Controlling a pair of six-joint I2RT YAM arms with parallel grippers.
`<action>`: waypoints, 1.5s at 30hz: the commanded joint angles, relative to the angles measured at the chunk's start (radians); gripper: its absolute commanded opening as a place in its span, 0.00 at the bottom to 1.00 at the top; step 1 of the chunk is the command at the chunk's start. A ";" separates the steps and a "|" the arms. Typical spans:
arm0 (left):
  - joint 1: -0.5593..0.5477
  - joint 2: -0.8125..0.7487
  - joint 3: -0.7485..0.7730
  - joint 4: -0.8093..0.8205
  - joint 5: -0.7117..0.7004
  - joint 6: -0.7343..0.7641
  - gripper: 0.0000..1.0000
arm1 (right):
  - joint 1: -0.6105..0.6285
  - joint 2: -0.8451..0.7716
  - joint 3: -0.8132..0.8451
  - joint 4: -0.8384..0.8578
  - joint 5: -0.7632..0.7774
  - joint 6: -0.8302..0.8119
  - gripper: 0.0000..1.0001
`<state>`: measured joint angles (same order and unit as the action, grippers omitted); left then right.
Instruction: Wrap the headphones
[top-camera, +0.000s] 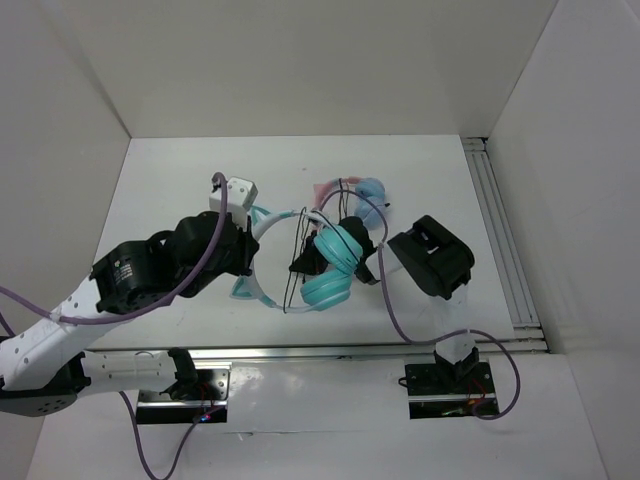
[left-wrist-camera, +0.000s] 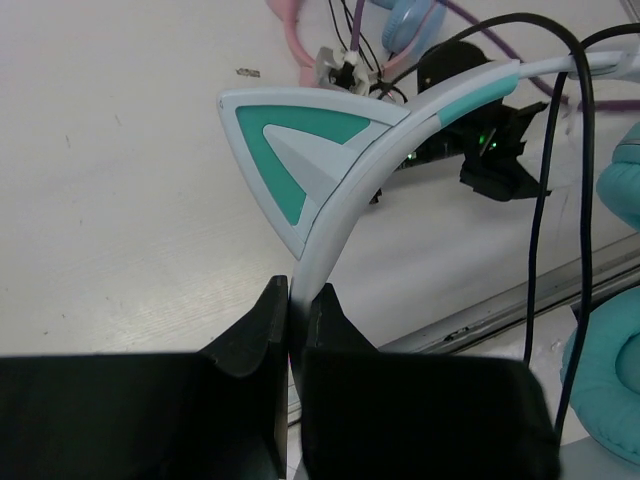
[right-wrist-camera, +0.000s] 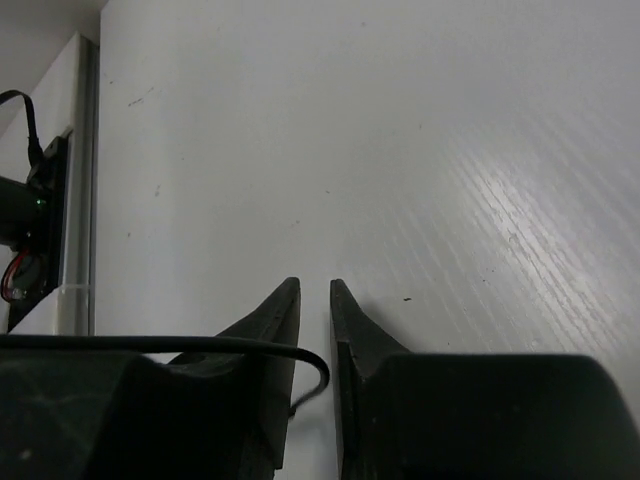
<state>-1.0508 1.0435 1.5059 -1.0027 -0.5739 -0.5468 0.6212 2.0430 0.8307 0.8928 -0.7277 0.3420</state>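
The headphones (top-camera: 328, 285), teal earcups on a pale headband with cat ears, hang above the table with a thin black cable looped round them. My left gripper (top-camera: 248, 262) is shut on the headband. In the left wrist view the band (left-wrist-camera: 350, 190) rises from between the fingers of the left gripper (left-wrist-camera: 300, 290), with a teal cat ear (left-wrist-camera: 290, 150) just above. My right gripper (top-camera: 360, 250) sits below the earcups. Seen from the right wrist, the right gripper (right-wrist-camera: 315, 285) stands slightly open; the black cable (right-wrist-camera: 200, 343) crosses the left finger and curls loosely down into the gap.
A second pair with a pink band and light blue cups (top-camera: 360, 190) lies just behind the teal pair. Metal rails run along the right side (top-camera: 500, 230) and front edge (top-camera: 350, 350) of the table. White walls enclose the workspace.
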 joint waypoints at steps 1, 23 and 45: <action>-0.005 -0.022 0.048 0.089 -0.078 -0.088 0.00 | 0.009 0.075 0.036 0.198 -0.036 0.066 0.27; 0.267 0.075 -0.026 -0.073 -0.373 -0.427 0.00 | 0.202 -0.277 -0.315 0.016 0.436 0.045 0.00; 0.478 0.417 -0.108 0.028 -0.144 -0.243 0.00 | 0.664 -0.891 0.143 -1.002 1.176 -0.359 0.00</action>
<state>-0.5922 1.5120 1.4200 -1.0531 -0.7719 -0.8368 1.2861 1.1408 0.9115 0.0296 0.3542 0.1097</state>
